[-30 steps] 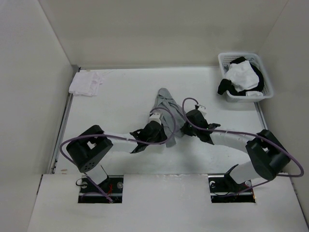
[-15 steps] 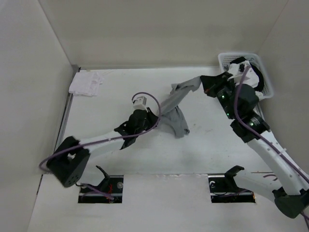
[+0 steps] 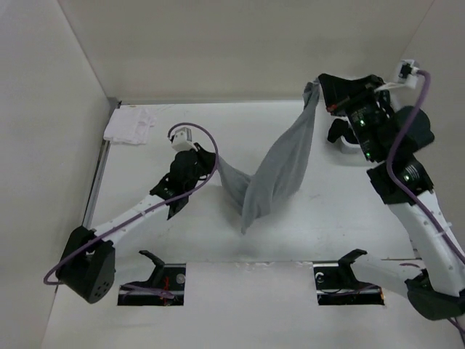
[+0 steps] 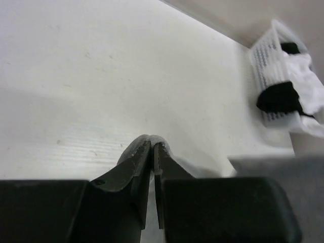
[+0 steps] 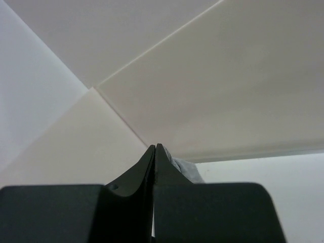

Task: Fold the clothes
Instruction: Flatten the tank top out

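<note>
Grey garment: I have the grey garment (image 3: 280, 171) up off the table (image 3: 182, 236), strung between both arms over the middle. I take 6 o'clock as the arm bases in the top view.
High corner: out toward 1 o'clock, pinched well up in the air in front of the back wall (image 3: 218, 51).
Low corner: just on the 9 o'clock side of centre, held much nearer the surface.
Hang: the cloth sags in a V between the two holds, and a narrow tail drops toward 6 o'clock. I cannot tell whether that tail touches the table.
Left gripper: on the left gripper (image 4: 153, 146) I see the jaws almost together, nipping a thin grey fold of the garment at their tips.
Right gripper: on the right gripper (image 5: 155, 148) the jaws are pressed together with grey fabric showing just past the tips. From above, the garment's upper corner hangs from it.
Left arm: the left arm (image 3: 138, 214) reaches low from 7 o'clock toward centre.
Right arm: the right arm (image 3: 421, 211) stands tall, rising from 5 o'clock to 1 o'clock.
Basket: a white basket (image 4: 260, 55) sits at 2 o'clock, mostly hidden behind the right arm from above. It holds a black garment (image 4: 277, 98) and a white garment (image 4: 306, 76).
White cloth: a small folded white cloth (image 3: 129, 123) lies flat in the 10 o'clock corner, well apart from the grey garment.
</note>
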Controlling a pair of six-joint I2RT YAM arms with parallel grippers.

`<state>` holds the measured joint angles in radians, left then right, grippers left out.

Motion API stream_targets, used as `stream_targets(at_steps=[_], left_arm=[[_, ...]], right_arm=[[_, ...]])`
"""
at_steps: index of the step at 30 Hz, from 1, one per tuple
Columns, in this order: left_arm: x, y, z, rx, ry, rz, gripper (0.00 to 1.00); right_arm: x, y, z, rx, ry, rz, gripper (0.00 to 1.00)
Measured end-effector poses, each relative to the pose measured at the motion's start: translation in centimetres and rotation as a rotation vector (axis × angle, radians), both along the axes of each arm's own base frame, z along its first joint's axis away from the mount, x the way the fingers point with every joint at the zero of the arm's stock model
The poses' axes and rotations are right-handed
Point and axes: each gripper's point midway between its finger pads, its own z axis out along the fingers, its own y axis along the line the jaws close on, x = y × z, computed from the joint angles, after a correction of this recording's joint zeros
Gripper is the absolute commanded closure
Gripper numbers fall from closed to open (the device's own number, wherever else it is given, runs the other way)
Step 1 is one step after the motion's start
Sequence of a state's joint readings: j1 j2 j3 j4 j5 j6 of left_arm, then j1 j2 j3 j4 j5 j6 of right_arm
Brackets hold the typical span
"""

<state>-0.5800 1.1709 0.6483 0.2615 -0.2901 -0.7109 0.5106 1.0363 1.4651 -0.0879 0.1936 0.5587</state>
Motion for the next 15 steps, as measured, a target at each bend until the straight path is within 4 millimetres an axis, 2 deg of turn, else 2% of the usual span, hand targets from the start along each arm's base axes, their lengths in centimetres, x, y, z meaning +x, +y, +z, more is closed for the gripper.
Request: stream_targets(at_steps=[3, 5, 7, 8, 10, 12, 15], left_arm=[[3.3, 0.1, 0.4, 0.006, 0.009, 0.053, 0.95], [6.3, -0.7, 1.7, -0.008, -0.01, 0.071, 0.96], [9.0, -1.5, 3.3, -0.03, -0.034, 0.078, 0.96], [10.2, -1.7, 4.0, -0.043, -0.046, 0.082, 0.96], [12.2, -1.2, 6.0, -0.072, -0.077, 0.098, 0.96], [13.6, -0.1, 8.4, -0.102, -0.119, 0.123, 0.95], [15.3, 2.3, 12.4, -0.142, -0.191, 0.169, 0.95]], right_arm=[[4.3, 1.1, -1.2, -0.024, 0.057, -0.003, 1.0], [7.3, 2.2, -2.5, -0.041, 0.108, 0.008, 1.0], [8.8, 3.0, -3.5, -0.058, 0.147, 0.025, 0.99], [8.8, 3.4, -3.6, -0.065, 0.156, 0.037, 0.99], [7.7, 4.3, -2.7, -0.075, 0.148, 0.074, 0.99], [5.3, 5.5, -0.6, -0.07, 0.097, 0.131, 0.99], [-0.5, 6.9, 2.1, -0.043, 0.009, 0.238, 0.99]])
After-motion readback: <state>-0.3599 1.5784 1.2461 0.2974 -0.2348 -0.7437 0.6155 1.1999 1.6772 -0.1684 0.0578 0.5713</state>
